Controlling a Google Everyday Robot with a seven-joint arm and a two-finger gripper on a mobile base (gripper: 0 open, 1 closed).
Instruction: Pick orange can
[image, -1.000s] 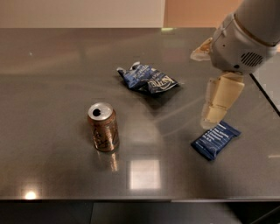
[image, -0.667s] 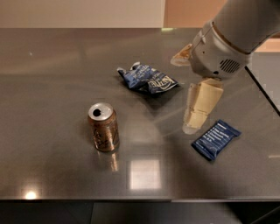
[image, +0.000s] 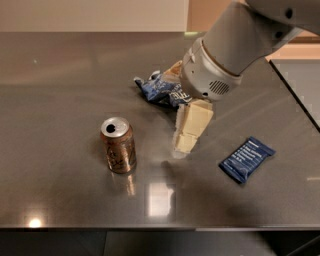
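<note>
The orange can (image: 118, 145) stands upright on the dark table (image: 60, 90), left of centre, with a silver top and a dark mouth hole. My gripper (image: 180, 112) hangs low over the table to the right of the can, about a can's width away, not touching it. It is open and empty. One cream finger (image: 191, 126) points down at the table. The other cream finger (image: 173, 70) shows only partly behind the grey wrist (image: 212, 70).
A crumpled blue snack bag (image: 159, 89) lies behind the gripper, partly hidden by the wrist. A flat dark-blue bar wrapper (image: 246, 159) lies to the right. The table's right edge (image: 295, 95) runs diagonally at the right; its front edge is at the bottom.
The arm has swung left and slightly nearer, carrying the gripper from beside the bar wrapper to the table's middle, closer to the can. The can, bag and wrapper have not moved.
</note>
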